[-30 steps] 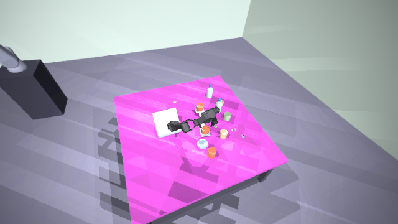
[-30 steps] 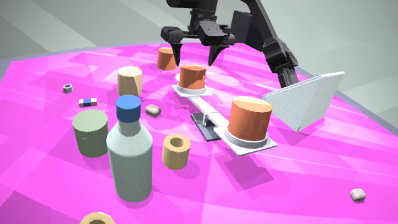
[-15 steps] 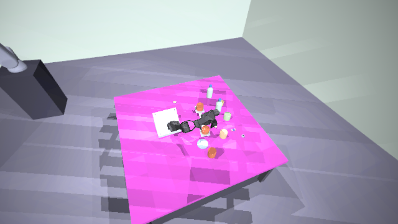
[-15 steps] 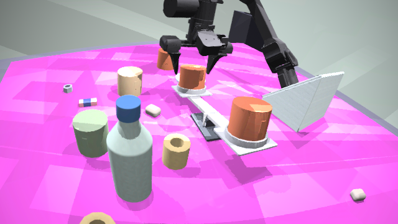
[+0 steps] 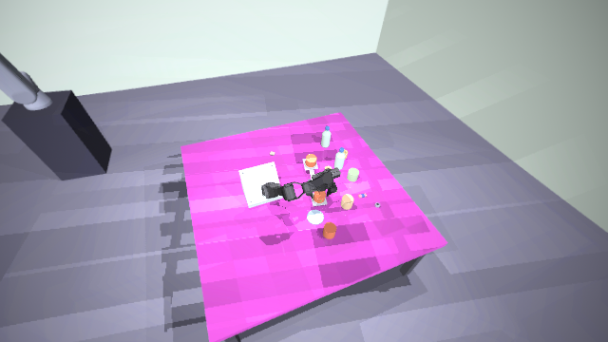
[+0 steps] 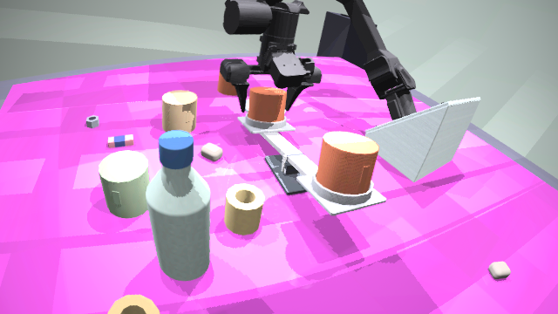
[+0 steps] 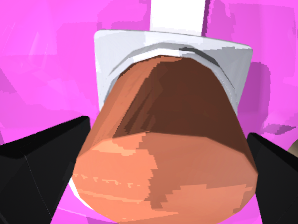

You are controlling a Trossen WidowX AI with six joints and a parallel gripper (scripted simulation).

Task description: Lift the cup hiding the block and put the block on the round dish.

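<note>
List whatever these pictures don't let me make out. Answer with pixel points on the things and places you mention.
- The block: hidden in every view, presumably by a balance cup [image 5: 311,160] [image 6: 347,163].
- Round dish [image 5: 315,218]: almost wholly behind the other balance cup [image 6: 267,105] in the exterior view.
- Rear bottle's [image 5: 326,138] label, if any: too small, top view.

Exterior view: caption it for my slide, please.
Open black pincer astride the far orange cylindrical cup.

Bottle [image 5: 339,161] [image 6: 180,231] beside balance [image 5: 319,203] [image 6: 309,167] [image 7: 177,16] — far cup's [image 5: 319,197] [image 6: 267,105] [image 7: 167,172] top uncovered
</note>
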